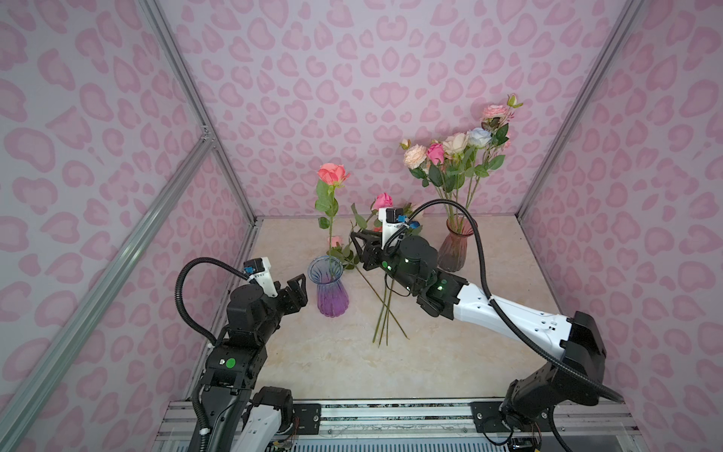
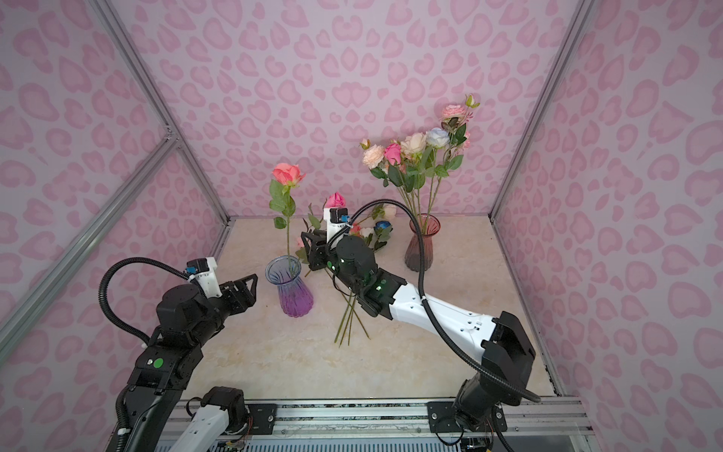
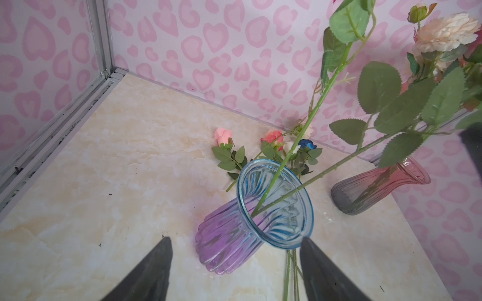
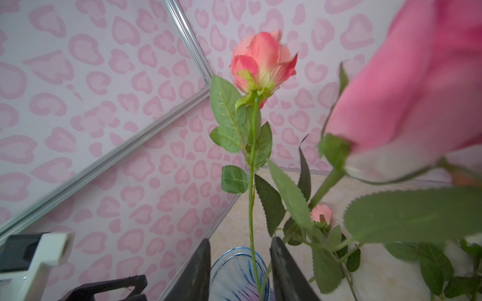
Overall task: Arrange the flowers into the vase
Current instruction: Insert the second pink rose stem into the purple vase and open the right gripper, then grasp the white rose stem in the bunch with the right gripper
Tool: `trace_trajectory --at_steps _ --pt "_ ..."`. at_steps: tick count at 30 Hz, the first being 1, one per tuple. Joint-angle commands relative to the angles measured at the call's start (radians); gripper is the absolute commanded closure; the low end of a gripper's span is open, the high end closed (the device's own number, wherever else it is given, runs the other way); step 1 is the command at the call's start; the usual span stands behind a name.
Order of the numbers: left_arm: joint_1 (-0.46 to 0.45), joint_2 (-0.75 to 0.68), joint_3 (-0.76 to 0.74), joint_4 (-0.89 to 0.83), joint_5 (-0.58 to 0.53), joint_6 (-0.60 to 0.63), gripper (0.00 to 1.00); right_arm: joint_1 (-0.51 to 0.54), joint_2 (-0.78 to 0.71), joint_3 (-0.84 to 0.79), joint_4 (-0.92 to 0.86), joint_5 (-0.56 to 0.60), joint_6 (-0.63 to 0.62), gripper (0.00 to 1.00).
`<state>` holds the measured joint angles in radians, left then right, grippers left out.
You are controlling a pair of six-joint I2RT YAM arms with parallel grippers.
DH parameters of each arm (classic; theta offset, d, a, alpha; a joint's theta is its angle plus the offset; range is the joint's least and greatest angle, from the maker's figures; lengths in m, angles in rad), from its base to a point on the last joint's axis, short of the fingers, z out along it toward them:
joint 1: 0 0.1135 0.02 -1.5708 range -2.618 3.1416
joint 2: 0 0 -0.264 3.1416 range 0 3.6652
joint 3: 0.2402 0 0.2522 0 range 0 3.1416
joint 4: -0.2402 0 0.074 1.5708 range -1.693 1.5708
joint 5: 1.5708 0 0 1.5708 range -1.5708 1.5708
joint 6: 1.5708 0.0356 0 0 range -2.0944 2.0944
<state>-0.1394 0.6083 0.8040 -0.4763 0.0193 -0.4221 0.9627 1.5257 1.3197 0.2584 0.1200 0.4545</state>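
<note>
Right wrist view looks up from the right gripper [image 4: 241, 242], whose two dark fingers stand apart with an open gap. The thin green stem of the coral rose [image 4: 263, 61] stands beyond the fingertips and touches neither finger. A second stem lies close to one finger, and whether they touch cannot be told. The coral rose stands nearly upright in the blue-and-purple vase [image 1: 328, 287], which sits left of centre on the marble-patterned tabletop [image 1: 450, 352]. The pink rose [image 1: 382, 201] has its stem in the same vase, as the left wrist view shows. It leans far over the rim toward the right arm, with its bloom above that arm's wrist camera in both top views. The left gripper [image 1: 299, 289] hangs just beside the blue-and-purple vase on its left, level with the upper half, its jaws spread wide. Several loose flowers [image 1: 385, 313] lie on the tabletop between the two vases, partly under the right arm. Their bare stems cross and point toward the front, and their small blooms lie near the back wall, among them a dark blue rose [image 2: 383, 226]. Farther back on the right stands the red vase [image 1: 454, 246], its glass shading from red at the mouth to grey at the base. It holds a tall bunch [image 1: 455, 146] of peach, pink, cream and pale blue roses.
</note>
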Motion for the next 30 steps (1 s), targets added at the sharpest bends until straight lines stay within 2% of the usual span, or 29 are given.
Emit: trace_trajectory --at_steps 1,3,4,7,9,13,14,18,20,25,30 --pt "0.0 -0.005 -0.006 0.037 0.011 -0.013 0.22 -0.003 -0.082 -0.065 -0.125 0.102 -0.047 0.63" --pt "0.001 0.003 -0.005 0.038 0.014 -0.015 0.22 -0.036 -0.137 -0.154 -0.143 0.15 -0.034 0.66" --pt "0.001 0.006 -0.003 0.036 0.014 -0.015 0.22 -0.07 -0.149 -0.183 -0.165 0.136 -0.004 0.67" --pt "0.0 0.009 0.0 0.033 0.014 -0.014 0.22 -0.195 -0.118 -0.214 -0.263 0.027 0.086 0.69" --pt "0.001 0.007 -0.004 0.033 0.011 -0.014 0.22 -0.244 -0.054 -0.197 -0.306 -0.032 0.082 0.69" --pt "0.0 0.007 -0.005 0.031 0.001 -0.014 0.22 -0.274 0.142 -0.042 -0.458 -0.102 0.05 0.67" --pt "0.001 0.009 -0.004 0.03 0.001 -0.014 0.22 -0.276 0.196 0.001 -0.484 -0.09 0.067 0.66" --pt "0.001 0.013 -0.002 0.028 -0.006 -0.012 0.22 -0.289 0.336 0.07 -0.43 -0.036 0.166 0.61" --pt "0.001 0.016 -0.004 0.028 -0.007 -0.012 0.22 -0.314 0.418 0.112 -0.357 -0.095 0.214 0.59" --pt "0.0 0.029 -0.001 0.028 -0.003 -0.01 0.22 -0.371 0.661 0.322 -0.236 -0.352 0.345 0.5" --pt "0.001 0.036 0.001 0.028 -0.005 -0.007 0.22 -0.372 0.873 0.542 -0.234 -0.404 0.452 0.46"
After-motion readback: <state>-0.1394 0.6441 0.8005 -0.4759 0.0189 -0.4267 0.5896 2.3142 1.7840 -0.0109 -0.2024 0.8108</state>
